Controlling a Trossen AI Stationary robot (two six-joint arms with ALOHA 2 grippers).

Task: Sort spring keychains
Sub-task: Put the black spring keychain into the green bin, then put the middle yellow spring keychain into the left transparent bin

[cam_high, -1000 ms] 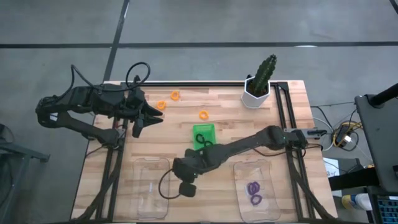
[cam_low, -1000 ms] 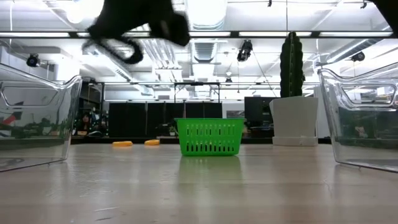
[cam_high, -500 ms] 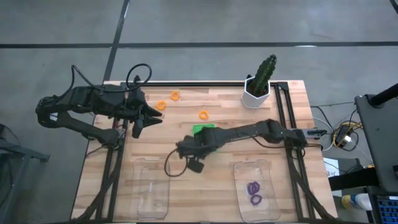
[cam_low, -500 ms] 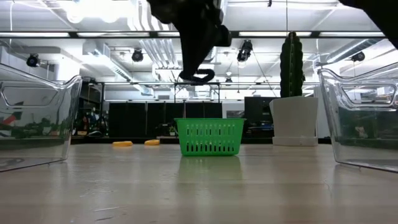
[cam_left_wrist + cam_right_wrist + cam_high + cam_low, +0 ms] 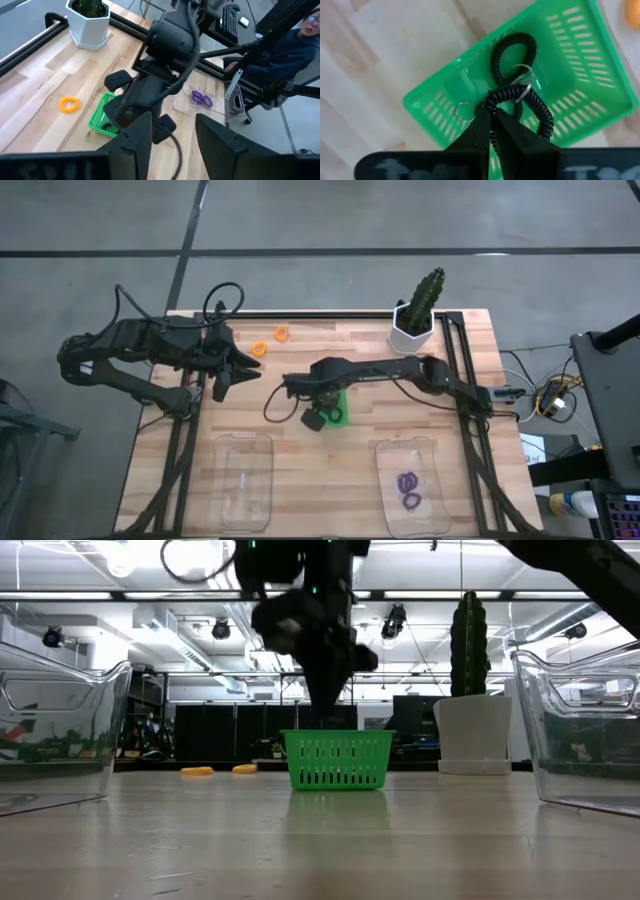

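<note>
step: dropping black spring keychain [image 5: 512, 95] into green tray [image 5: 592, 65] | right gripper [image 5: 492, 122] over tray, apparently pinching the coil | left gripper [image 5: 170, 132] parted, idle at tabletop edge | next: release, fetch orange

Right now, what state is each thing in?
Right gripper: jaws shut on a black keychain, above the green tray.
Left gripper: jaws open, holding nothing, waiting at the table's left edge.
Orange keychains: loose on the table.
Purple keychains: in the right container.
Left container: no keychains visible.
</note>
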